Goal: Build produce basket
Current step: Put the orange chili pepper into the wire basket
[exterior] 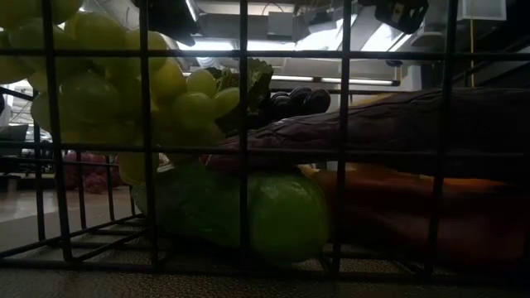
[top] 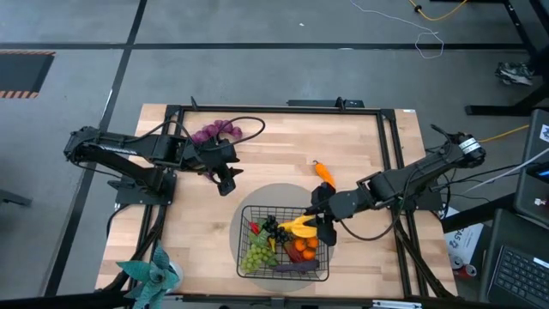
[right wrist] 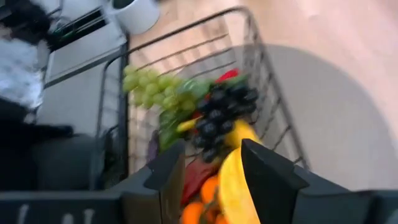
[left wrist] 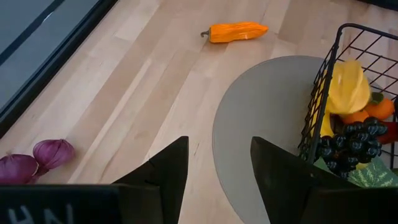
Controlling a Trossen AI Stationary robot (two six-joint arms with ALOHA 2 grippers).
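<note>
The black wire basket (top: 247, 257) stands on a round grey mat (top: 274, 196) near the table's front edge. It holds green grapes (top: 256, 255), dark grapes (right wrist: 221, 112), a yellow banana (top: 298, 227), tangerines (top: 302, 250), a red chili (top: 254, 228) and an eggplant (top: 292, 268). My right gripper (top: 324, 230) is open above the basket's right side, over the banana (right wrist: 233, 183). My left gripper (top: 226, 182) is open and empty, left of the mat. An orange pepper (top: 323, 172) and purple onions (top: 214, 131) lie on the table.
A teal leafy plant (top: 154, 275) stands at the near left corner. A black frame (top: 390, 137) runs around the table's edges. Bare wood lies between the pepper and the purple onions. The low view looks through the basket's mesh (exterior: 244, 149) at a green cucumber (exterior: 248, 207).
</note>
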